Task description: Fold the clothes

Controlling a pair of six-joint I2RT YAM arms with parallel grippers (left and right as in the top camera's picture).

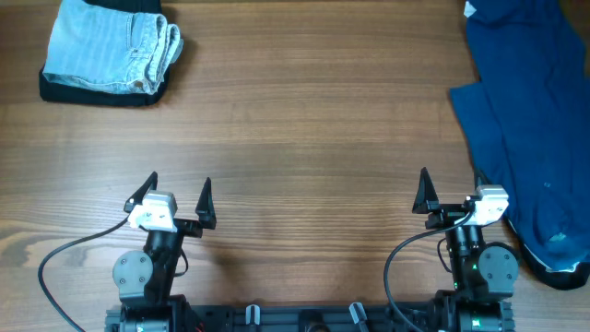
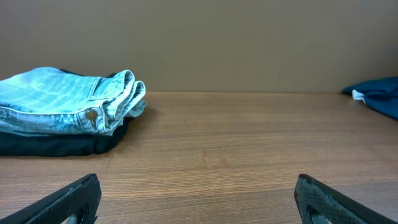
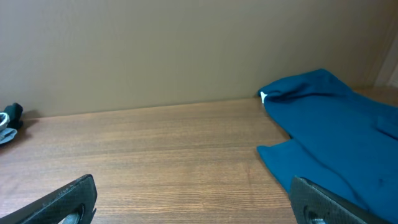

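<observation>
Two hands spread: left hand (image 1: 180,180), right hand (image 1: 451,175). Left wrist shows jeans (image 2: 56,99); right wrist, shirt (image 3: 336,124).

The left hand (image 1: 180,181) and right hand (image 1: 451,175) each bore two black pointed fingers (image 1: 205,194), a white wrist block (image 1: 153,212), a grey round joint cover (image 1: 132,270) and a black cable (image 1: 64,254) looping toward nine o'clock.
</observation>
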